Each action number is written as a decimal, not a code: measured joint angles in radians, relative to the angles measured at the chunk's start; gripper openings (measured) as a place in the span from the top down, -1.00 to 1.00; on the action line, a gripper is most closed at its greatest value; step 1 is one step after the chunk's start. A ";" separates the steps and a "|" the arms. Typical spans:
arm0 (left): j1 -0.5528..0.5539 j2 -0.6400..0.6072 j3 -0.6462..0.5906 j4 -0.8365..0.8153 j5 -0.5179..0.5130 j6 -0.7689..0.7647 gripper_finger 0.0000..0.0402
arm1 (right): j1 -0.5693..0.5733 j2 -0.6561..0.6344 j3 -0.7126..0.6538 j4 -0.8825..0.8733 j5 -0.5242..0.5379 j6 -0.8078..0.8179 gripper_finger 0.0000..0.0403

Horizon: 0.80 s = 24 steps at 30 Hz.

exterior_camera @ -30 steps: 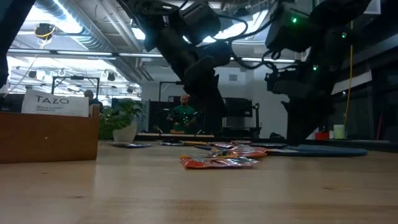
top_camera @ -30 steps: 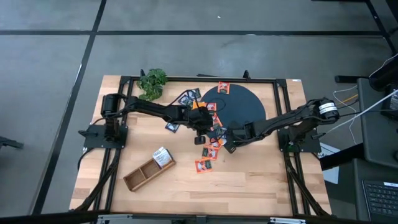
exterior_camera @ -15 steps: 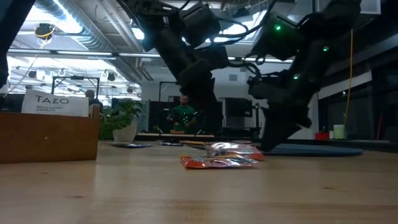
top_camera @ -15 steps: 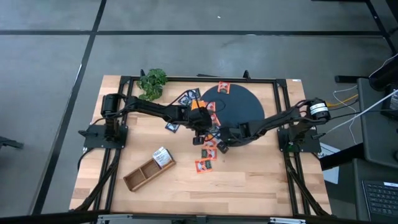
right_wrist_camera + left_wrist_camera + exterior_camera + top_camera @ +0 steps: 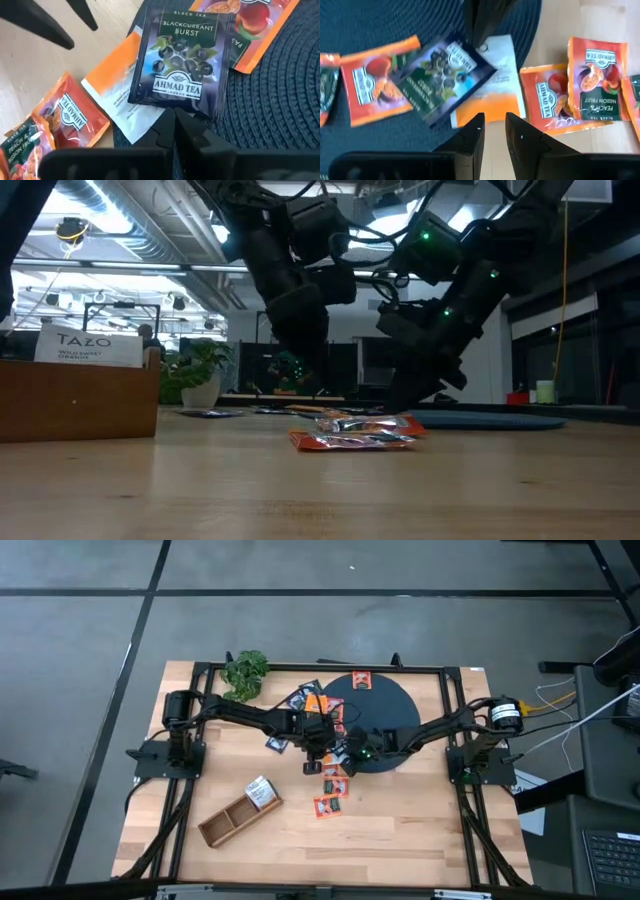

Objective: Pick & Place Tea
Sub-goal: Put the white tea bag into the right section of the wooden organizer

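A wooden table (image 5: 400, 830) is seen from above, with a dark disc (image 5: 385, 705) lying in the upper middle of the frame and a green plant (image 5: 245, 672) at the table's upper left corner. The tea sachets are scattered around the disc's left and lower edge: a few at its upper left rim, one orange sachet (image 5: 360, 681) on the disc's top part, and a short row trailing down from the disc's lower left toward the centre of the frame, ending in an orange sachet on the bare wood (image 5: 328, 806). A wooden compartment tray (image 5: 232, 819) lies in the lower left part of the table, with a white sachet (image 5: 260, 792) standing in its upper end. The left gripper (image 5: 318, 748) is reached in from the left of the frame to the disc's left edge, its fingers (image 5: 472, 137) set slightly apart with nothing between them, above a white-and-orange sachet (image 5: 492, 85). The right gripper (image 5: 358, 750) is reached in from the right, just beside the left one at the disc's lower left rim; its fingers (image 5: 187, 132) are closed together at the edge of a dark blackcurrant sachet (image 5: 182, 60), though whether that sachet is actually pinched cannot be told. Orange peach sachets (image 5: 62, 117) lie on the wood beside it.
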<state>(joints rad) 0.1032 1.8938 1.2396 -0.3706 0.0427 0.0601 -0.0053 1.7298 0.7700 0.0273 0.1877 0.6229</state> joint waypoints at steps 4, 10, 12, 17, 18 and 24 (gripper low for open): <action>0.012 0.000 0.000 -0.028 -0.003 -0.047 0.63 | 0.000 0.000 0.000 0.021 -0.006 -0.024 0.94; 0.038 0.000 0.000 -0.097 0.000 -0.077 0.63 | 0.004 -0.002 0.000 0.099 -0.042 -0.033 0.95; 0.044 0.000 0.000 -0.101 0.001 -0.096 0.63 | 0.004 -0.002 0.000 0.094 -0.078 -0.023 0.96; 0.050 0.000 0.000 -0.087 0.009 -0.129 0.63 | 0.004 0.001 0.000 0.021 -0.076 0.004 0.96; 0.050 0.000 0.000 -0.080 0.020 -0.132 0.63 | 0.004 0.009 0.000 0.016 -0.060 0.005 0.96; 0.050 0.000 0.000 -0.042 0.107 -0.180 0.63 | -0.008 0.109 0.008 0.101 -0.127 0.020 0.96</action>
<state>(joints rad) 0.1532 1.8938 1.2392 -0.4125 0.1500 -0.1202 -0.0135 1.8390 0.7784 0.1287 0.0609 0.6434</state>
